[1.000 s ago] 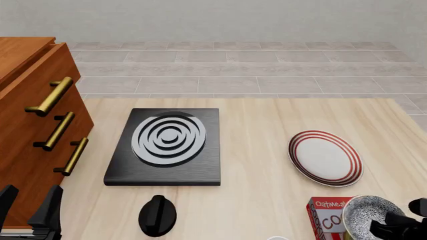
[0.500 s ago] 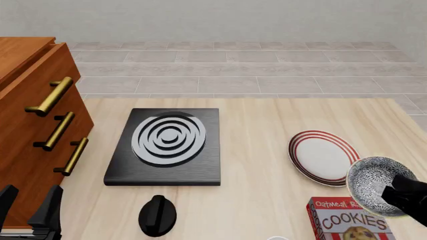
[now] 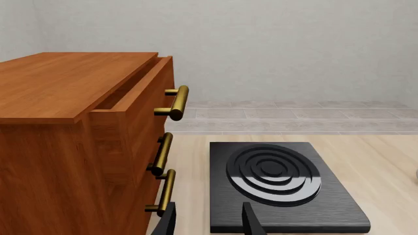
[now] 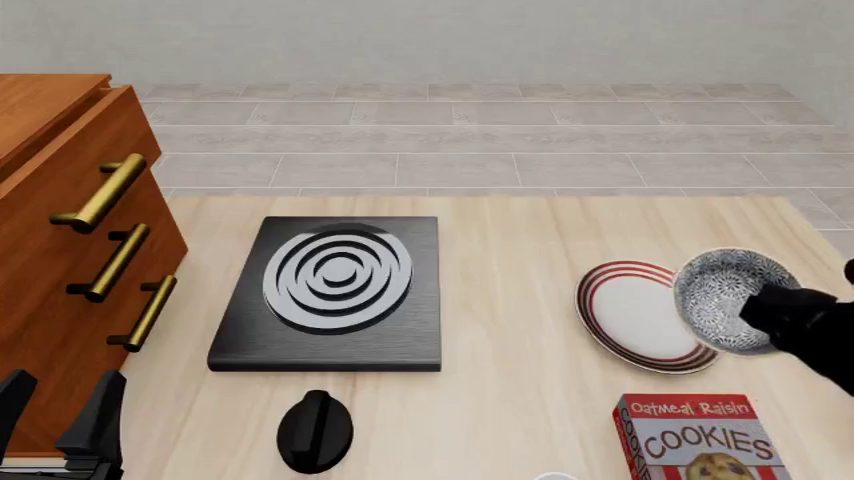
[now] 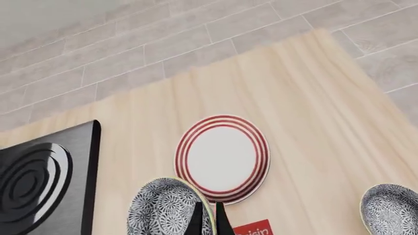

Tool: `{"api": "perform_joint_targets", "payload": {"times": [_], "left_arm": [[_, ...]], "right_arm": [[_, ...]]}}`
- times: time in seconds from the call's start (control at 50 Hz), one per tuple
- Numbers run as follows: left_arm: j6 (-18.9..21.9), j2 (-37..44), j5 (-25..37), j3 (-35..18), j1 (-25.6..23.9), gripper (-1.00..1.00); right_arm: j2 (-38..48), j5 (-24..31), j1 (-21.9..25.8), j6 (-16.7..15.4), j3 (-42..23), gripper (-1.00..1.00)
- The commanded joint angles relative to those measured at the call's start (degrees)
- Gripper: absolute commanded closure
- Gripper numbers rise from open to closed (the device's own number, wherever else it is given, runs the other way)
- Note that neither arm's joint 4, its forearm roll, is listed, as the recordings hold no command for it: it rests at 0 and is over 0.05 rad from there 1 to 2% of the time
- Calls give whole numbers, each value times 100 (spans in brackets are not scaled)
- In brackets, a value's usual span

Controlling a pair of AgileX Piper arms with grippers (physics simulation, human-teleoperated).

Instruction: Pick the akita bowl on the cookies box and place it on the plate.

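carry step: right gripper [image 5: 207, 215] pinched tight on rim of speckled black-and-white akita bowl [image 4: 729, 298], held tilted in air over right edge of white red-ringed plate [image 4: 638, 318]. we judge: shift left to centre, level bowl, lower, then release. left gripper [image 4: 60, 412] idle, jaws apart, empty.

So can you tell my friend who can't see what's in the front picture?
The right gripper holds a speckled bowl in the air over the right edge of a white plate with red rings. A red cookies box lies nearer the camera, a black stove sits mid-table, and a wooden drawer cabinet stands at the left.
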Motion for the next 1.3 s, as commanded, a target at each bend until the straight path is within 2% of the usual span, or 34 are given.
{"api": "perform_joint_targets", "payload": {"times": [0.02, 0.3, 0.5, 1.14, 1.3], "left_arm": [[0, 0, 0, 0, 0, -100], [0, 0, 0, 0, 0, -100], [0, 0, 0, 0, 0, -100], [0, 0, 0, 0, 0, -100], [0, 0, 0, 0, 0, -100]], "right_arm": [[720, -564, 91, 220, -290, 100], [1636, -1251, 176, 505, -457, 100], [2212, -1558, 36, 515, -661, 100], [3440, -2261, -174, 739, -896, 100], [3686, -2327, -274, 663, -1016, 100]]}}
